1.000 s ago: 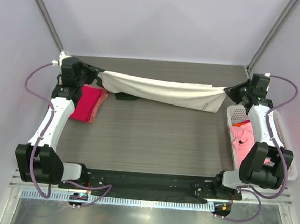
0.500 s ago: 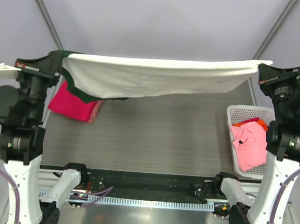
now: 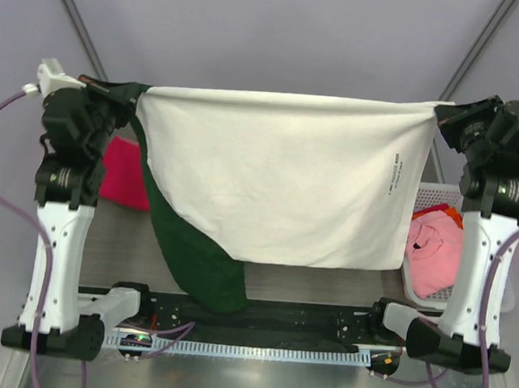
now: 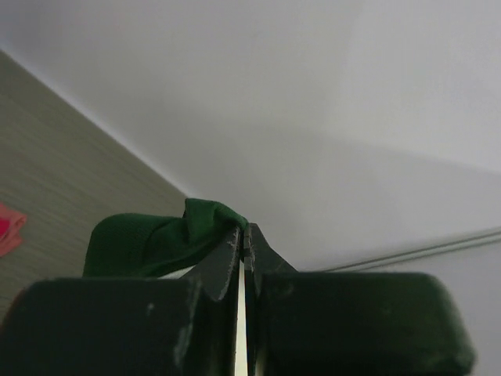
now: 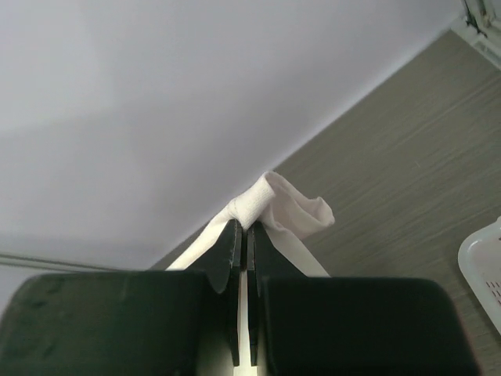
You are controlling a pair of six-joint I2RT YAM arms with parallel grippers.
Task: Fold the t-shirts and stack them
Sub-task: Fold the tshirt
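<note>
Cloth of the cream-white t-shirt with dark green sleeves (image 3: 279,178) hangs spread flat in the air, up and left of the white plastic lattice basket (image 3: 411,291). The left gripper (image 3: 132,94) pinches a green fold and the right gripper (image 3: 441,109) pinches a cream corner. The pink t-shirt (image 3: 433,253) lies inside the basket, and the magenta-red t-shirt (image 3: 122,172) lies far to its left.
</note>
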